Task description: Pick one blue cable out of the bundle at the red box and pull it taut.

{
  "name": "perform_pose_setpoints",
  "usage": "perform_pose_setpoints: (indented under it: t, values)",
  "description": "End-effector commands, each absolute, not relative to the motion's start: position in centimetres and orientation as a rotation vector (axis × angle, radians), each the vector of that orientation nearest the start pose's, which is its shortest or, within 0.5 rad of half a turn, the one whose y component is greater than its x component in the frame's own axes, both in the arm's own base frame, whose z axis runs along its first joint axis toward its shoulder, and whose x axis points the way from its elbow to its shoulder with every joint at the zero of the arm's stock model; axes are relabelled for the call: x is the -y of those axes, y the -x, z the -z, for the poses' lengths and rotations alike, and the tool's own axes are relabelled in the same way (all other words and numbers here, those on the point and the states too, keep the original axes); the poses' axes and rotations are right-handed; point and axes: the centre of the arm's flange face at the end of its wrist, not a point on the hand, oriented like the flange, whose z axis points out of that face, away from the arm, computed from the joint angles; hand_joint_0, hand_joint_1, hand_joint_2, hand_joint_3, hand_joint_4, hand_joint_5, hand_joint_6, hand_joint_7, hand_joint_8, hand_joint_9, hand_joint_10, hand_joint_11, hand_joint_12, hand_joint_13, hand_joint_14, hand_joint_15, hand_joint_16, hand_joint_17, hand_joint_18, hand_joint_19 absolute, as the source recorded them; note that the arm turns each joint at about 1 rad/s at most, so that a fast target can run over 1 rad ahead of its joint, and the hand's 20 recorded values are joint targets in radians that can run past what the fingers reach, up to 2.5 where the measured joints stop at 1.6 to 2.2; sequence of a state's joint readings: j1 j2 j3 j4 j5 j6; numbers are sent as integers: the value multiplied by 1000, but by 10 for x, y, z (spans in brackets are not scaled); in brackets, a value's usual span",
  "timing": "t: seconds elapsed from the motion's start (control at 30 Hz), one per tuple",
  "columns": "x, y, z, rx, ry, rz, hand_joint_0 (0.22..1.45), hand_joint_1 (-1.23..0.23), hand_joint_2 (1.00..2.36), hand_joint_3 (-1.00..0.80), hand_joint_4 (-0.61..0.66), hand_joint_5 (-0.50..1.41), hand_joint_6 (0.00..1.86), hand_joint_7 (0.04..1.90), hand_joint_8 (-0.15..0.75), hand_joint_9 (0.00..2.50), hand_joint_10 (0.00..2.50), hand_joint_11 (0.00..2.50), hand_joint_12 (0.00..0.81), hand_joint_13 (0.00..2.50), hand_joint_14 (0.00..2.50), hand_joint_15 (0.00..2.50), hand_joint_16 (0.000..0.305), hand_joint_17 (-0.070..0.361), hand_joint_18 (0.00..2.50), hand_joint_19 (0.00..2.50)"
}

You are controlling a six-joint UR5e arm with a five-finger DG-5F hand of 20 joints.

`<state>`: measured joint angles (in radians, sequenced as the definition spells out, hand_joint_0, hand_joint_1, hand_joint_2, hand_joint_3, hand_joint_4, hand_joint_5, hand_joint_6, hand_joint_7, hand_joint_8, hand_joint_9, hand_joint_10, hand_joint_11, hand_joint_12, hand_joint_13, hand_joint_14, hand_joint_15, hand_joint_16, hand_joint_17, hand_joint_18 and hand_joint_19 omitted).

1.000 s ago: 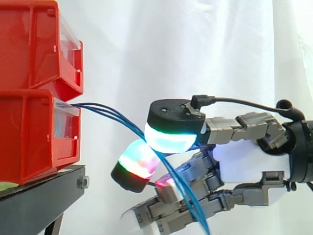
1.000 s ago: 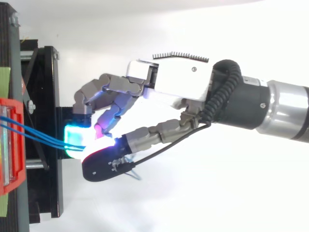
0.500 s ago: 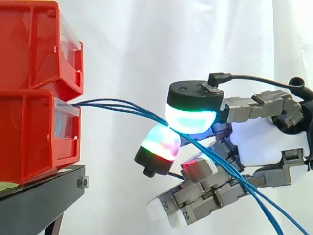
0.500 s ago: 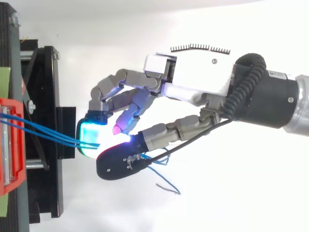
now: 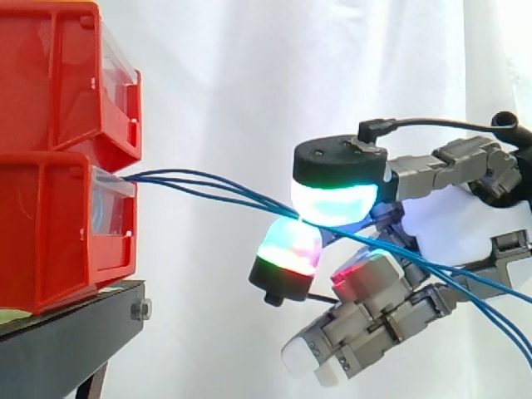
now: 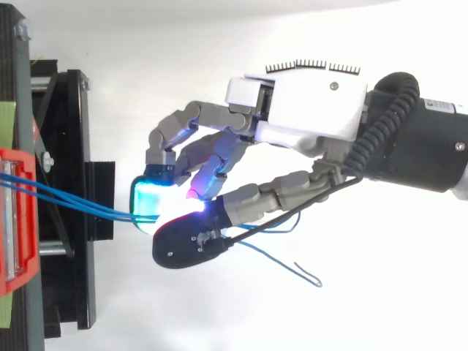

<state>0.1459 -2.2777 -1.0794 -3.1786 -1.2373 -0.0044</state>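
- Pinch of the hand (image 6: 307,110) on three blue cables (image 5: 208,187) between glowing pads (image 5: 334,204).
- Nearly straight from the lower red bin (image 5: 50,233), loose ends trailing past the pinch.

Hand (image 5: 453,229): carried further from the red bins (image 5: 58,224) over the last second and slightly higher. In the top view its cyan pad (image 6: 150,203), formerly over the edge of the black stand (image 6: 73,183), is now apart from it. Blue cables (image 5: 208,187): the span from bin to pinching pads has grown longer and flatter. The lengths behind the pinch, earlier hanging steeply down, now run out low toward the side view's right edge. A loose end (image 6: 319,282) has emerged from under the hand.
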Motion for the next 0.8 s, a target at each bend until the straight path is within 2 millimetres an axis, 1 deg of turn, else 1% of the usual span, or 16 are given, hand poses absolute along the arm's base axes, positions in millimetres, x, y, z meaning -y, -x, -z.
perform_pose_setpoints:
  t: [0.0, 0.13, 0.27, 0.57, 0.77]
  values:
    - [58, -740, -281, -1284, -1431, -887, 621, -768, 1020, -149, 77, -182, 882, 916, 310, 1230, 12, 1403, 346, 621, 13, 321, 55, 123, 401, 223]
    - [56, -740, -281, -1287, -1429, -889, 635, -842, 1019, -170, 55, -181, 878, 890, 303, 1204, 12, 1420, 346, 635, 13, 324, 54, 122, 430, 223]
    - [56, -740, -281, -1287, -1429, -889, 658, -911, 1018, -218, 55, -184, 879, 930, 301, 1192, 14, 1407, 346, 645, 13, 335, 54, 122, 454, 226]
    - [55, -740, -281, -1288, -1429, -890, 679, -928, 1015, -285, 69, -188, 887, 899, 304, 1169, 12, 1416, 346, 654, 13, 336, 54, 122, 478, 223]
    - [54, -740, -281, -1288, -1428, -890, 676, -929, 1015, -292, 73, -189, 886, 885, 294, 1174, 11, 1470, 346, 664, 14, 342, 54, 122, 488, 231]
